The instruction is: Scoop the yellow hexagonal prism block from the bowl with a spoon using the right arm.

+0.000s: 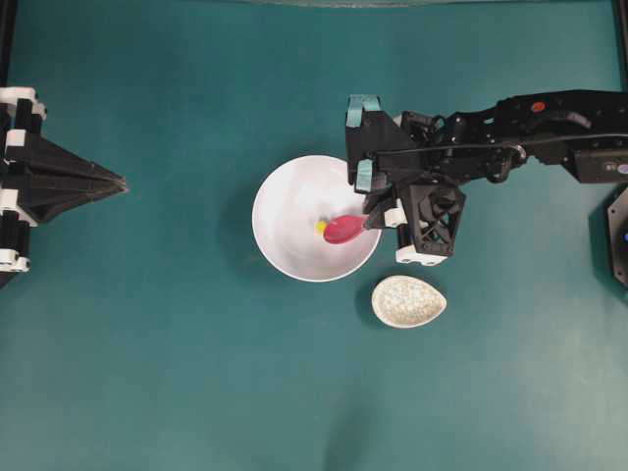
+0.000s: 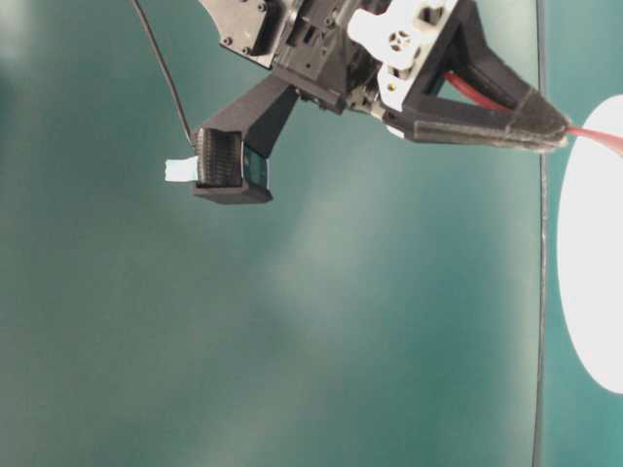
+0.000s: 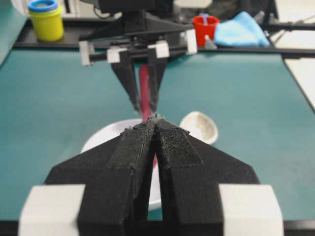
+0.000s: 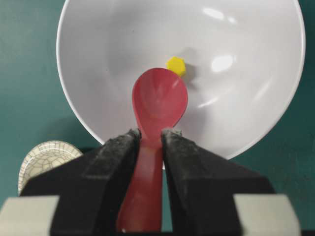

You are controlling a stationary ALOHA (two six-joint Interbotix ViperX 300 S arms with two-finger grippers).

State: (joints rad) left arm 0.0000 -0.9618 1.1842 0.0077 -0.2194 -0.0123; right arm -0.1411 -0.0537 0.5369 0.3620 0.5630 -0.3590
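On the green table (image 1: pixel 147 373) stands the large white bowl (image 1: pixel 285 196), and just beside it, apart from its rim, lies a small speckled oval dish (image 1: pixel 408 300). The right gripper (image 4: pixel 149 135) is clamped on the handle of the pink-red spoon (image 4: pixel 158 101), whose scoop is inside the bowl. The left gripper (image 3: pixel 156 123) rests well apart at the left edge, its jaws pressed together with nothing between. The yellow hexagonal prism block (image 4: pixel 176 66) lies in the bowl, touching the tip of the scoop.

Glossy pink-red spoon (image 4: pixel 158 101), crackle-glazed dish (image 1: pixel 408 300)
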